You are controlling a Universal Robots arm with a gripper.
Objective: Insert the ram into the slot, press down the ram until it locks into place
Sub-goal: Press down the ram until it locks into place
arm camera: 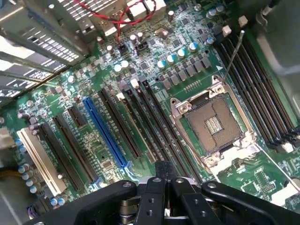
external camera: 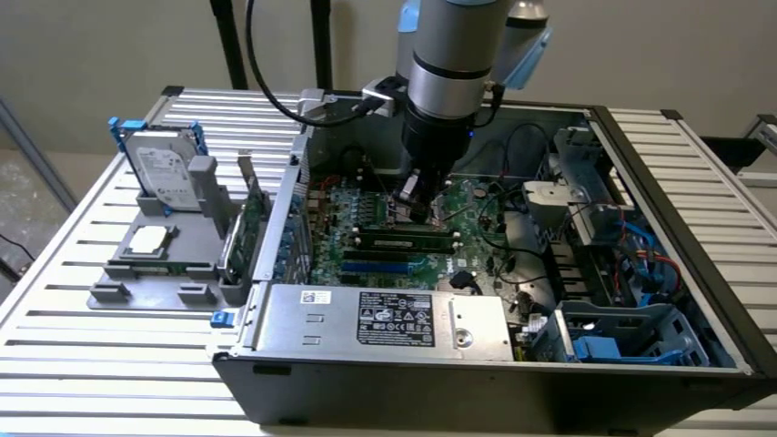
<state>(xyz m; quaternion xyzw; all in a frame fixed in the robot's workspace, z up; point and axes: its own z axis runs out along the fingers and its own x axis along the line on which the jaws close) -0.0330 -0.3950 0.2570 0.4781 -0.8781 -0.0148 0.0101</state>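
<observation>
In the exterior view, an open computer case (external camera: 631, 300) lies on a slatted metal table (external camera: 73, 300), its green motherboard (external camera: 364, 246) exposed. The robot arm (external camera: 449, 64) reaches down into the case from the far edge of the table, and the claw (external camera: 419, 208) hangs just above the middle of the board. Whether its fingers are together or apart cannot be told here. Just in front of the claw, the ram (external camera: 403, 241) lies lengthwise along a black memory slot (external camera: 401, 248), a thin green stick with dark chips, sitting between white end clips. A shorter blue slot (external camera: 370, 268) runs parallel to it, nearer the silver power supply (external camera: 382, 319) at the case's near wall. Toward the table's edge on the exterior view's left stands a grey fixture (external camera: 158, 246) carrying a hard drive (external camera: 158, 168) upright and a processor chip (external camera: 147, 239) lying flat.

In the wrist view, the black fingers (arm camera: 152, 197) of the claw (arm camera: 162, 176) meet closely, with nothing held between their tips. Beyond them run several long black slots (arm camera: 159, 122) side by side, a long blue slot (arm camera: 105, 133), and the empty processor socket (arm camera: 213, 124) in its metal frame. Another bank of black memory slots (arm camera: 255, 89) lies beyond the socket.
</observation>
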